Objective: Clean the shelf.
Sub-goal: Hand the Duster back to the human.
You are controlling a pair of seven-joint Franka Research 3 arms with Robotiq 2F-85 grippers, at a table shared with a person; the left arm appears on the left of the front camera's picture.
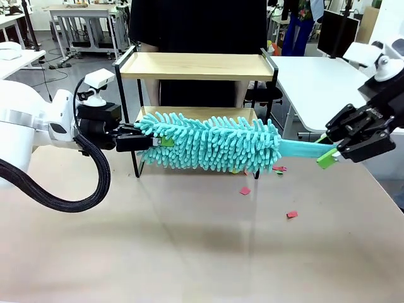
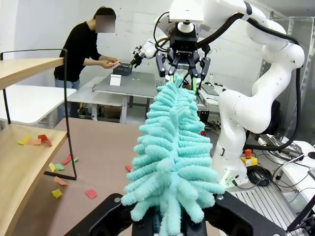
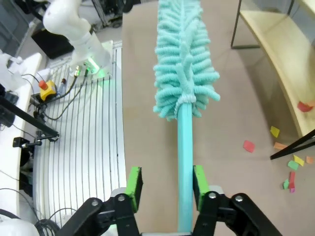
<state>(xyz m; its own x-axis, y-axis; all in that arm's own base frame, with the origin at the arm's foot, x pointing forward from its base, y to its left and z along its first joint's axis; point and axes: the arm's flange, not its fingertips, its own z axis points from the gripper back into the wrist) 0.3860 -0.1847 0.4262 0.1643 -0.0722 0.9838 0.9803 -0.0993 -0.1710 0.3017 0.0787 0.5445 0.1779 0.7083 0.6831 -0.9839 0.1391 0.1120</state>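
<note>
A fluffy teal duster (image 1: 214, 142) hangs level above the brown table, in front of the shelf's lower board. My left gripper (image 1: 142, 140) is shut on its fluffy tip end, and the strands (image 2: 172, 147) rise from between its fingers. My right gripper (image 1: 324, 148) stands open around the flat teal handle (image 3: 185, 162); its green pads (image 3: 134, 184) are spread, and the handle lies nearer one pad. The shelf (image 1: 196, 66) has two light wooden boards in a black frame. Coloured paper scraps (image 2: 34, 140) lie on its lower board.
More paper scraps (image 1: 245, 190) lie on the table near the shelf's right foot, and another (image 1: 291, 214) lies farther forward. A person in black (image 1: 196, 25) stands behind the shelf. A white table (image 1: 315, 82) stands at the back right.
</note>
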